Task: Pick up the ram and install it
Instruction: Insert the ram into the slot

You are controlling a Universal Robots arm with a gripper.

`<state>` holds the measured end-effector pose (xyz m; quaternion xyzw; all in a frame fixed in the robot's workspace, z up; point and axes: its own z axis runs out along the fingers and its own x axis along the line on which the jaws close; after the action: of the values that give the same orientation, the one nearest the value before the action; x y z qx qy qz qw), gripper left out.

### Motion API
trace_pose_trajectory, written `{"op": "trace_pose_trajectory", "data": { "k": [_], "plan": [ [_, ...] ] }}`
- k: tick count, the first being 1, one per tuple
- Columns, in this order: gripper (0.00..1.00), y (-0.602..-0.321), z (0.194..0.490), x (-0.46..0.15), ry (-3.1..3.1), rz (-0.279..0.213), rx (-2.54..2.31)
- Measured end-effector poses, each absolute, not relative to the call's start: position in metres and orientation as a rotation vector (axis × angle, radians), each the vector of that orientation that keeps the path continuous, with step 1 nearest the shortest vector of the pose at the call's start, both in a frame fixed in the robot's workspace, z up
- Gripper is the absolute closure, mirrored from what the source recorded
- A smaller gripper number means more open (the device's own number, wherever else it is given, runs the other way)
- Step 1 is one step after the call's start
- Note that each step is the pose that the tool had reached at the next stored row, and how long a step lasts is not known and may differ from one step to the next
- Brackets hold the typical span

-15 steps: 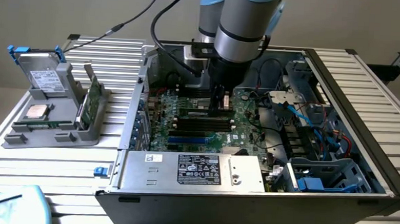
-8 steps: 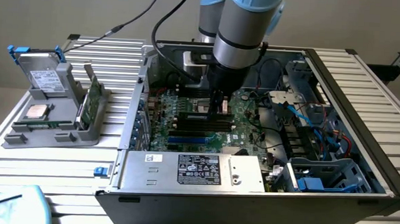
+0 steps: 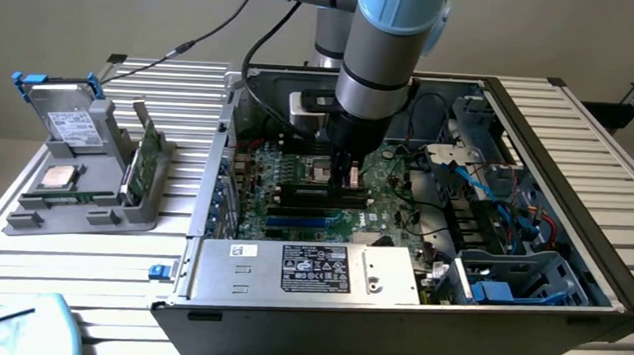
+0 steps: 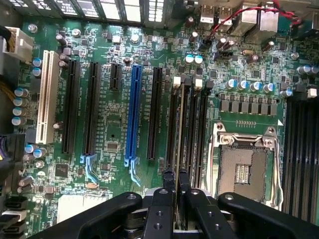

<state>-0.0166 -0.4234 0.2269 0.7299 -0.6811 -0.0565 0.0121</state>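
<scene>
Inside the open computer case (image 3: 396,332), my gripper (image 4: 175,175) clenched the ram (image 4: 180,124) edge-on. Black slots (image 4: 202,134) flanked its long edges closely, leaving little room sideways.

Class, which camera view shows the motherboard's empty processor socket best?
The wrist view: the processor socket lies almost whole, metal frame and contact field plain. The exterior view shows just a part of it beside the arm.

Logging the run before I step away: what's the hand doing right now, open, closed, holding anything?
Hand: closed, holding the ram edge-on over the black slots.
</scene>
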Motion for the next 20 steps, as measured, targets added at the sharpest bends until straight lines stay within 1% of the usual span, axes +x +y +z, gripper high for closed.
{"op": "trace_pose_trajectory", "data": {
  "k": [16, 20],
  "plan": [
    [0.85, -0.4236, 0.2246, -0.0171, -2.123, -0.177, 2.275],
    [0.85, -0.4236, 0.2244, -0.0179, -2.124, -0.169, 2.276]
  ]
}}
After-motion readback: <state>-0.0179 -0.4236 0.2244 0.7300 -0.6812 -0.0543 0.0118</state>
